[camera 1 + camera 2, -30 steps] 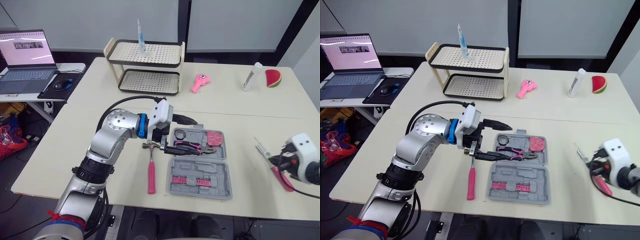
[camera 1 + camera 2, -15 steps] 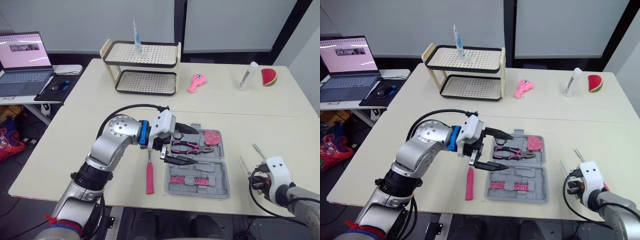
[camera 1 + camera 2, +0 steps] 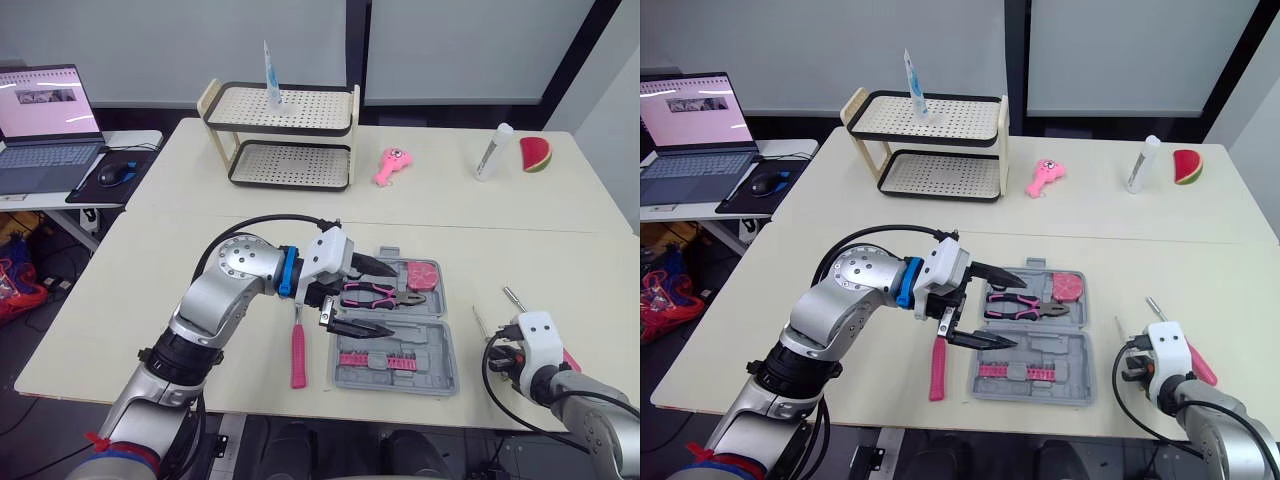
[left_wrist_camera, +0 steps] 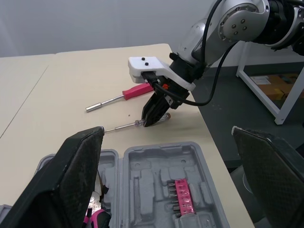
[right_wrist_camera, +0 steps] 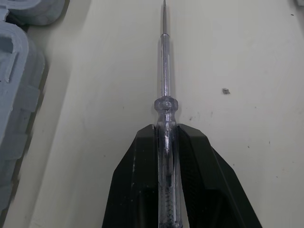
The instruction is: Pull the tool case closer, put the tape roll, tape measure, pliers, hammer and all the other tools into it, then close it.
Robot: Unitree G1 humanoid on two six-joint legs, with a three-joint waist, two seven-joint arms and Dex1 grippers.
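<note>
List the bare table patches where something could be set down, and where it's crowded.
Free: the wide strip between the two-tier perforated rack, the pink toy and the open grey plastic tool case; also the beige table left of the pink-handled hammer. Crowded: right of the case, where the right end effector grips a clear-handled screwdriver beside a red-handled screwdriver.

Grey moulded-plastic tool case (image 3: pixel 432 342) holds pink-and-black pliers (image 3: pixel 373 293) and pink bits (image 3: pixel 385 360); beside it on the cream table (image 3: pixel 150 280), a pink-handled hammer (image 3: pixel 298 355), clear-handled screwdriver (image 5: pixel 166 142) and red-handled screwdriver (image 4: pixel 137 91).
</note>
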